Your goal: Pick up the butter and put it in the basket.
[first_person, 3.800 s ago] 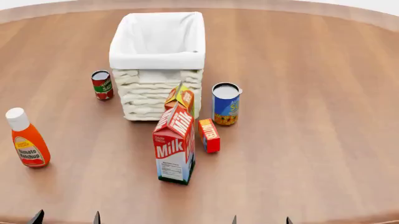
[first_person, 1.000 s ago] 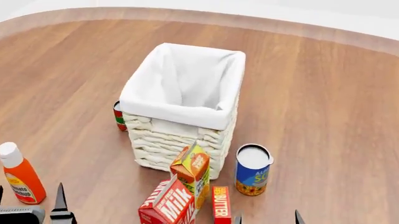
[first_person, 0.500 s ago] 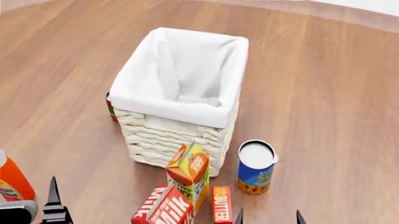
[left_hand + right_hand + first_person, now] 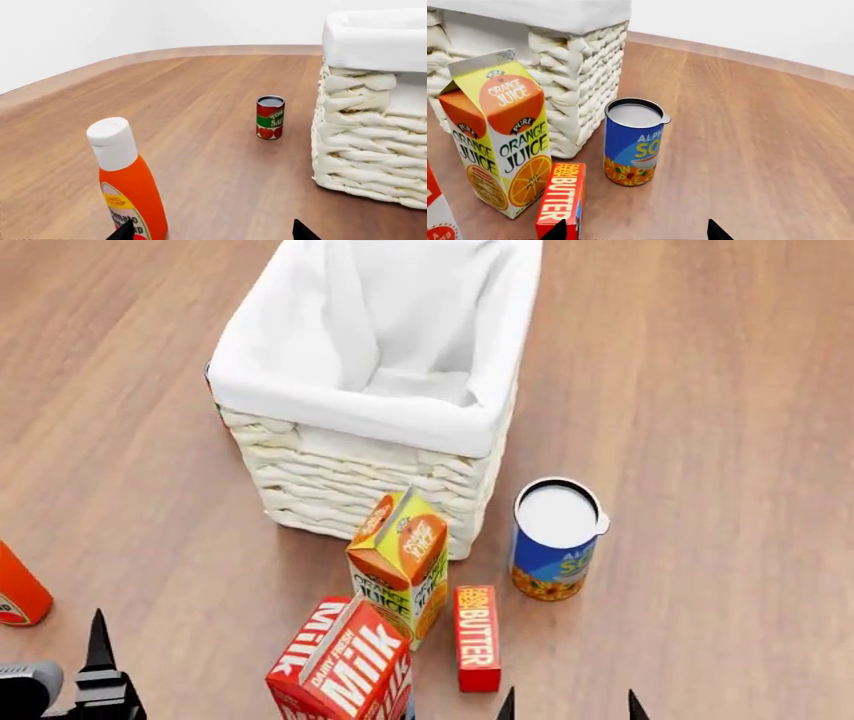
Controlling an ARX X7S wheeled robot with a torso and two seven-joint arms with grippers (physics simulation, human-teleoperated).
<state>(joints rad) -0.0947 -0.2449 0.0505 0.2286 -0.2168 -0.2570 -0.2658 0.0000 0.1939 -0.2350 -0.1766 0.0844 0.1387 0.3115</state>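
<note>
Butter [image 4: 478,637] lay flat on the wooden table [image 4: 721,390], just beside the orange juice carton [image 4: 400,562] and near the blue soup can [image 4: 555,538], in front of the cloth-lined basket [image 4: 358,465] and outside it. Only the top of the milk carton [image 4: 342,665] showed in the head view, and the ketchup bottle [image 4: 127,182] was cut to a sliver at that view's edge. The small tomato can [image 4: 270,117] stood near the basket's side, all but hidden behind it from above. The right gripper [image 4: 636,229] hovered low near the butter, just two dark fingertips showing, spread apart and holding nothing. The left gripper [image 4: 210,231] sat low by the ketchup bottle, its tips likewise apart and empty.
</note>
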